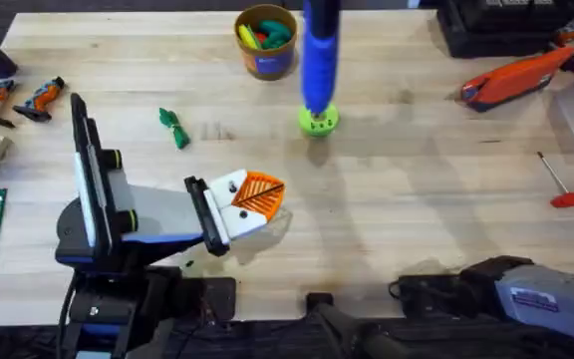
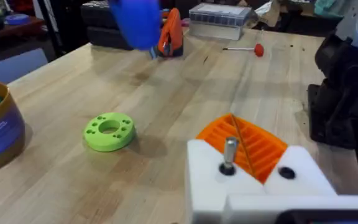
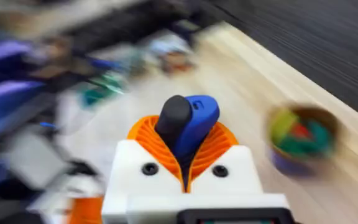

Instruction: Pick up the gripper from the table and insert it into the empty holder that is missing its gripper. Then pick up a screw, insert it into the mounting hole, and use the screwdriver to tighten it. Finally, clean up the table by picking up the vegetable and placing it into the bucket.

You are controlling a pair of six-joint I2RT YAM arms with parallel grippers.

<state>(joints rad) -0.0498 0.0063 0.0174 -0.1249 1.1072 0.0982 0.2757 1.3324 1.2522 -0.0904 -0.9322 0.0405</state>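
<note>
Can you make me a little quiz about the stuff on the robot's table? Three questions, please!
1. True or false: the vegetable is already inside the bucket.
2. What does the right gripper hold? A) a hammer B) the screwdriver C) a spoon
3. Fill in: the green disc lies on the ____.
Key: 1 false, it lies on the wood; 2 B; 3 table.
</note>
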